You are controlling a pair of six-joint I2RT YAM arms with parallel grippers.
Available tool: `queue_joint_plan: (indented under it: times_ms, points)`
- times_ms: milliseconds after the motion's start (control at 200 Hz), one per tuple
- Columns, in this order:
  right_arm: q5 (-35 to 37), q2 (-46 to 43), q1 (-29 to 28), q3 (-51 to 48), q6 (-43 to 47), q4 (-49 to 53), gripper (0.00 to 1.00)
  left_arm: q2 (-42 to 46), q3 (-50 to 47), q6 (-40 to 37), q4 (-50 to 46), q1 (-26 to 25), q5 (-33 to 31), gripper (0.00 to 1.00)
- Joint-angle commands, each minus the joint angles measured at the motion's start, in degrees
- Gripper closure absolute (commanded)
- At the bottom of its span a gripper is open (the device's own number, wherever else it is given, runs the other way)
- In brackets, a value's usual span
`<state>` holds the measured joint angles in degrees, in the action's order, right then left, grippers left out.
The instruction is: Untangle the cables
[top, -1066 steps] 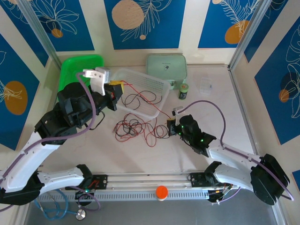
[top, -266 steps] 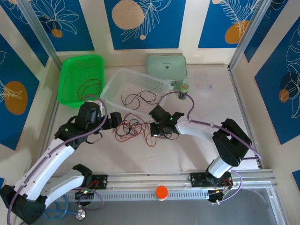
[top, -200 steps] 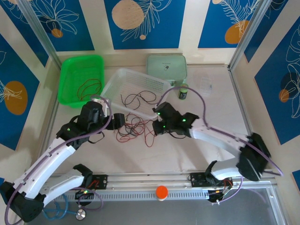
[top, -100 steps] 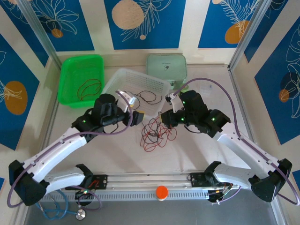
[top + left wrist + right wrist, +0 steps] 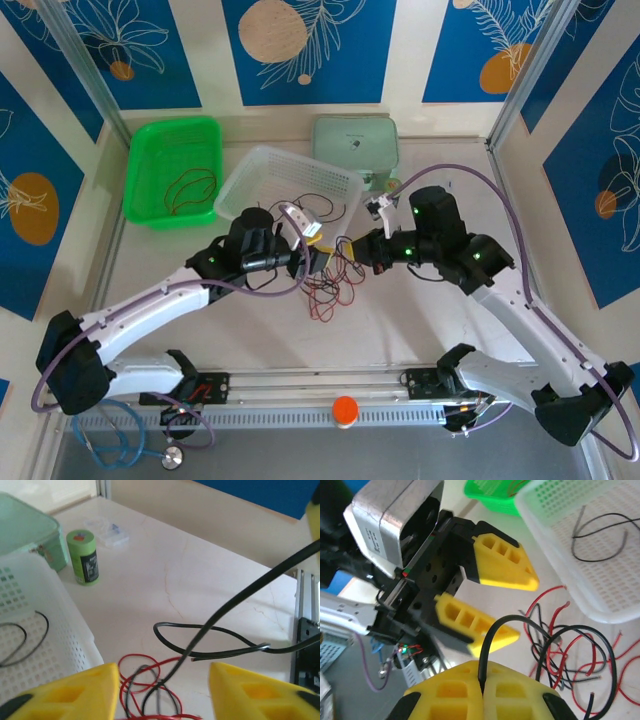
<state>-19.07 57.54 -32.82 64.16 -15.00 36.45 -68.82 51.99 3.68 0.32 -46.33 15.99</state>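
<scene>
A tangle of red cable and black cable lies on the table in the middle. My right gripper hangs above its right side, shut on a strand of the black cable that arches up out of its fingertips. My left gripper faces it from the left, open. In the left wrist view the black cable runs slanting between its yellow fingers without touching them, over red loops. More red cable lies in the green basket, and more black cable in the white basket.
The green basket stands at the back left, with the white basket beside it. A mint case, a green can and a small clear box are at the back. A stethoscope lies beyond the front rail.
The left gripper has shifted right and come closer to the right one. The right one has lifted its black strand, dragging the tangle right. The left gripper's jaws have opened partway.
</scene>
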Motion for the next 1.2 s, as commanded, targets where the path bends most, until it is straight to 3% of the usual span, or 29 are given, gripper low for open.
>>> queue_joint_plan:
  times_ms: [0,145,245,470,635,795,970,1196]
  points:
    - [-11.35,-0.14,1.41,0.15,8.15,2.67,1.0,4.7,0.06,-0.5,2.59,-0.5,3.39,0.6]
    - [-14.92,0.04,1.46,-0.83,17.61,4.74,1.0,10.17,0.71,-1.47,-2.06,-0.16,1.25,0.62]
    - [-12.17,-0.57,-0.47,-1.3,23.17,4.88,1.0,12.45,3.18,-0.91,-6.92,0.46,-1.87,0.62]
    - [14.11,-2.52,-15.19,-4.94,38.83,1.07,1.0,6.37,17.4,7.81,-20.94,4.16,0.72,0.56]
    - [28.99,-3.72,-20.67,-9.38,48.69,-6.0,1.0,-0.5,26.24,12.13,-29.45,5.23,5.54,0.46]
    - [40.65,-4.51,-23.7,-12.88,58.14,-15.55,1.0,-2.89,28.13,13.37,-34.76,6.99,4.2,0.41]
    - [41.96,-4.28,-23.18,-13.23,63.92,-21.44,1.0,-3.89,22.99,18.55,-32.81,12.52,6.23,0.3]
    - [39.56,-3.09,-21.21,-12.58,65.92,-25.5,1.0,-6.28,15.58,23.17,-21.46,15.57,13.14,0.28]
